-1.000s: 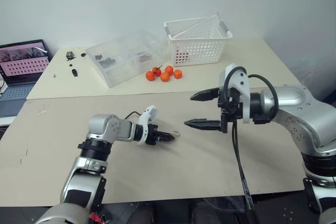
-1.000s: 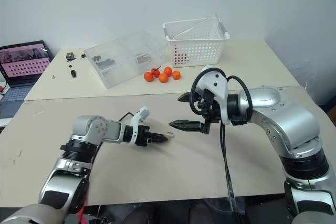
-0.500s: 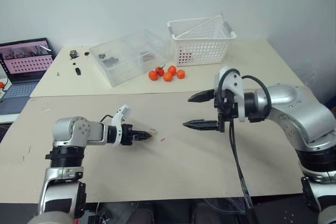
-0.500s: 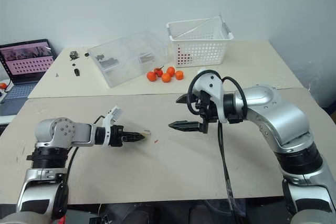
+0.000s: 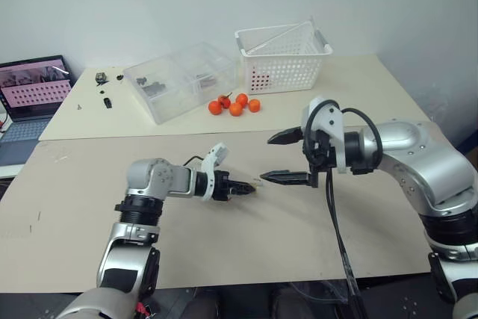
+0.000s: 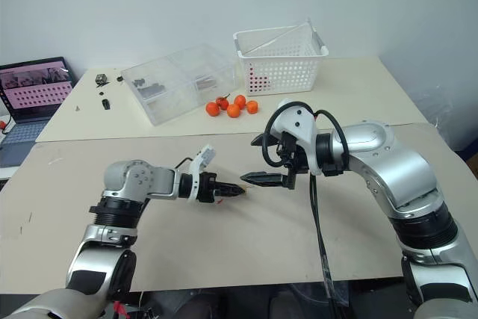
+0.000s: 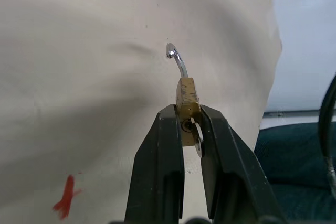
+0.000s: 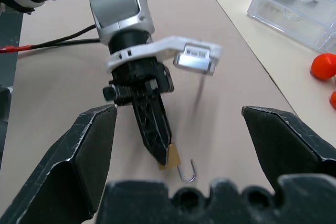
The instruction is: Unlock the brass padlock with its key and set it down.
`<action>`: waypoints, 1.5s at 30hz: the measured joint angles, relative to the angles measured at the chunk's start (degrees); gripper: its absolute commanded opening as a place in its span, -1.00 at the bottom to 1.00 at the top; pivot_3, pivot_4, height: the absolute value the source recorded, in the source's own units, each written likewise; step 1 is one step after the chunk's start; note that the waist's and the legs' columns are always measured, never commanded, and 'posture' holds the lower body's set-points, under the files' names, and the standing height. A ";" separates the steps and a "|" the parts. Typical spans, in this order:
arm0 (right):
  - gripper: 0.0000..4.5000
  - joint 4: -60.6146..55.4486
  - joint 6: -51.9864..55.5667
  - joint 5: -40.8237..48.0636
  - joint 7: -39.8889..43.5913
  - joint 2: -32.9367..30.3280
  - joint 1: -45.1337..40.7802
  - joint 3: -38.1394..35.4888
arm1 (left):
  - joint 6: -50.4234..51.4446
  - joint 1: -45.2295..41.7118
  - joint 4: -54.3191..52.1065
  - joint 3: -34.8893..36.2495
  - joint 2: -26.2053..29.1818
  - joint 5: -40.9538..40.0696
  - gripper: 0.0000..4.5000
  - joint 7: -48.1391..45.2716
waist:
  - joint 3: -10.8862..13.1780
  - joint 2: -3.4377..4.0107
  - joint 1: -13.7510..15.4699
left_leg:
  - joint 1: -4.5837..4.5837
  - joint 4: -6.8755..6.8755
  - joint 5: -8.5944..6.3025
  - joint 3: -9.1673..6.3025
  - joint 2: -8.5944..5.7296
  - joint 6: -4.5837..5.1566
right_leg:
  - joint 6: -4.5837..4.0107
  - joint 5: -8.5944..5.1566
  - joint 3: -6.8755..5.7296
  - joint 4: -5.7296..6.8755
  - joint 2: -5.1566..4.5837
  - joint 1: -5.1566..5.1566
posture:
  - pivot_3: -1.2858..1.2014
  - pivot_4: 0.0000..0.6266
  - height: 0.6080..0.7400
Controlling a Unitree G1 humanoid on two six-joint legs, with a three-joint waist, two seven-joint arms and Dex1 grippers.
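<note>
My left gripper [image 7: 187,109] is shut on the brass padlock [image 7: 187,98], held a little above the beige table [image 5: 299,237]. The silvery shackle [image 7: 177,61] stands open like a hook, one end free. A pale silvery piece [image 7: 198,141], probably the key, sits at the padlock's keyhole between the fingers. The padlock [image 8: 170,157] sticks out past the left fingertips, below and in front of my right gripper [image 5: 267,158]. That gripper is wide open with nothing in it, and its lower finger [image 5: 287,178] is well above the padlock.
At the back of the table stand a clear plastic box [image 5: 179,80] and a white basket [image 5: 280,50], with orange fruits [image 5: 235,104] in front of them. A laptop [image 5: 33,87] and small dark parts [image 5: 103,87] lie far left. A black cable [image 5: 336,222] hangs from the right wrist.
The left gripper swung out to the left with the padlock, then came back right, ending closer to the right gripper's lower finger. The right gripper stayed wide open and in place.
</note>
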 measured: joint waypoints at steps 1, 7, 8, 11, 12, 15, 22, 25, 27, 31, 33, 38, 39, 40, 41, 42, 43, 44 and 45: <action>1.00 -0.39 0.31 0.16 -0.07 -0.21 0.39 -0.30 | -0.26 0.00 0.52 -0.82 0.01 0.50 -1.00 -0.15 | 0.00 0.00 0.00 | 0.00 0.00 0.00 0.00 0.00 0.00 | 0.00 0.00 0.00 -0.01 0.00 0.00 | 0.03 -0.52 1.00; 1.00 -1.36 0.92 0.61 -1.13 -0.55 1.12 -1.25 | -0.37 -0.02 0.96 -1.79 0.70 1.17 0.06 -2.30 | 0.00 0.00 -0.04 | 0.02 0.01 0.00 0.00 0.04 0.00 | 0.00 0.00 -0.01 0.02 0.03 0.00 | 0.03 -0.52 1.00; 1.00 -1.58 0.92 0.66 -1.15 -0.53 1.12 -1.24 | -0.21 0.17 0.29 -1.80 1.46 1.01 0.25 -2.75 | 0.00 0.00 -0.12 | 0.02 0.00 0.00 -0.01 0.07 0.00 | 0.00 0.00 -0.01 0.02 0.05 0.00 | 0.03 -0.52 1.00; 1.00 -1.58 0.91 0.66 -1.14 -0.40 1.14 -1.20 | 0.14 1.03 -2.02 -1.63 4.57 0.58 0.61 -3.72 | -0.01 0.01 -0.44 | 0.07 -0.02 0.00 -0.01 0.12 0.01 | 0.00 0.00 0.00 0.04 0.08 0.00 | 0.03 -0.52 1.00; 1.00 -1.49 0.90 0.64 -1.05 -0.38 1.14 -1.07 | 0.57 2.06 -3.38 -0.85 6.78 -0.12 0.75 -4.41 | -0.01 0.01 -0.67 | 0.08 -0.03 0.00 -0.03 0.17 0.01 | 0.00 0.00 0.01 0.06 0.11 0.00 | 0.03 -0.52 1.00; 1.00 -0.99 0.63 0.57 -0.73 0.02 1.08 -0.74 | 2.27 3.10 -5.10 1.68 12.10 -1.08 0.98 -5.41 | -0.02 0.03 -0.91 | 0.12 -0.03 -0.01 -0.10 0.19 0.02 | 0.00 0.00 -0.01 0.08 0.14 0.00 | 0.03 -0.52 1.00; 1.00 1.25 -0.77 -0.24 1.02 1.05 0.73 1.02 | -1.05 6.72 -10.61 4.14 22.58 -1.02 0.98 -9.11 | 0.00 0.00 -0.76 | 0.02 -0.05 -0.01 -0.16 0.10 0.00 | 0.00 0.00 -0.04 0.01 0.00 -0.07 | 0.03 -0.52 1.00; 1.00 2.09 -0.91 0.57 1.45 1.50 0.67 0.64 | -12.19 9.86 -18.53 4.09 25.24 -0.53 0.98 -14.21 | 0.01 -0.01 0.05 | 0.01 -0.05 -0.08 -0.15 0.13 -0.14 | -0.10 0.01 0.02 -0.08 -0.09 -0.06 | 0.03 -0.52 1.00; 1.00 2.02 0.60 3.59 2.90 1.18 1.11 -1.16 | -21.62 12.47 -25.30 4.07 25.96 0.63 0.98 -17.71 | 0.01 -0.01 0.50 | -0.02 -0.07 -0.09 -0.14 0.16 -0.16 | -0.30 0.02 0.03 -0.19 -0.16 -0.03 | 0.03 -0.52 1.00; 1.00 1.06 3.88 9.73 7.77 -4.65 5.83 -5.84 | -36.49 18.55 -31.10 3.27 30.59 7.15 0.98 -20.77 | 0.00 0.01 0.87 | -0.04 -0.14 -0.12 -0.06 0.26 -0.12 | -0.67 0.16 0.04 -0.79 -0.05 0.00 | 0.03 -0.52 1.00; 1.00 2.25 4.10 11.12 7.90 -4.93 6.81 -9.10 | -41.83 20.66 -31.04 4.37 31.69 8.95 0.98 -21.93 | 0.01 0.03 0.78 | -0.03 -0.14 -0.16 0.07 0.33 -0.04 | -0.89 0.27 0.07 -0.81 -0.02 -0.02 | 0.03 -0.52 1.00; 1.00 5.36 3.25 11.75 7.25 -6.44 8.24 -14.51 | -45.30 19.91 -30.79 8.52 32.42 7.90 0.98 -23.61 | 0.00 0.04 0.74 | 0.06 -0.11 -0.19 0.51 0.33 0.05 | -0.91 0.28 -0.10 -0.78 0.10 0.08 | 0.03 -0.52 1.00; 1.00 6.26 3.04 11.53 6.75 -6.46 8.24 -15.01 | -45.29 19.72 -30.82 9.16 32.24 7.66 0.98 -23.24 | 0.00 0.04 0.66 | 0.06 -0.11 -0.22 0.55 0.33 0.10 | -0.90 0.28 -0.10 -0.77 0.12 0.08 | 0.03 -0.52 1.00; 1.00 7.05 2.85 11.03 6.20 -6.63 8.30 -15.12 | -45.30 19.80 -30.85 9.77 32.02 7.65 0.98 -22.72 | 0.00 0.04 0.59 | 0.05 -0.08 -0.24 0.58 0.33 0.14 | -0.89 0.28 -0.09 -0.76 0.12 0.08 | 0.03 -0.52 1.00; 1.00 7.76 2.74 10.54 5.76 -6.78 8.43 -15.15 | -45.30 20.02 -30.86 10.22 31.83 7.65 0.98 -22.35 | 0.00 0.04 0.53 | 0.03 -0.07 -0.26 0.59 0.34 0.17 | -0.89 0.28 -0.09 -0.73 0.12 0.07 | 0.03 -0.52 1.00; 1.00 8.22 2.59 10.03 5.39 -6.80 8.65 -15.16 | -45.31 20.63 -31.02 10.53 31.80 7.64 0.98 -22.07 | 0.00 0.04 0.40 | 0.02 -0.07 -0.28 0.62 0.34 0.20 | -0.89 0.29 -0.07 -0.67 0.12 0.07 | 0.03 -0.52 1.00; 1.00 8.62 2.44 9.67 4.99 -6.78 9.05 -15.16 | -45.31 21.53 -31.08 10.54 31.69 7.66 0.98 -21.83 | 0.00 0.04 0.18 | 0.01 -0.06 -0.29 0.68 0.34 0.21 | -0.88 0.29 -0.04 -0.53 0.10 0.06 | 0.03 -0.52 1.00; 1.00 8.76 2.44 9.66 4.83 -6.78 9.23 -15.16 | -45.31 22.06 -31.12 10.54 31.49 7.67 0.98 -21.73 | 0.00 0.04 0.07 | 0.00 -0.05 -0.29 0.71 0.34 0.22 | -0.88 0.29 -0.04 -0.52 0.08 0.04 | 0.03 -0.52 1.00; 1.00 8.83 2.44 9.65 4.59 -6.64 9.28 -15.16 | -45.33 22.61 -31.20 10.54 31.19 7.72 0.98 -21.46 | 0.00 0.04 -0.04 | 0.00 -0.04 -0.29 0.74 0.34 0.22 | -0.88 0.29 -0.01 -0.52 0.08 0.04 | 0.03 -0.52 1.00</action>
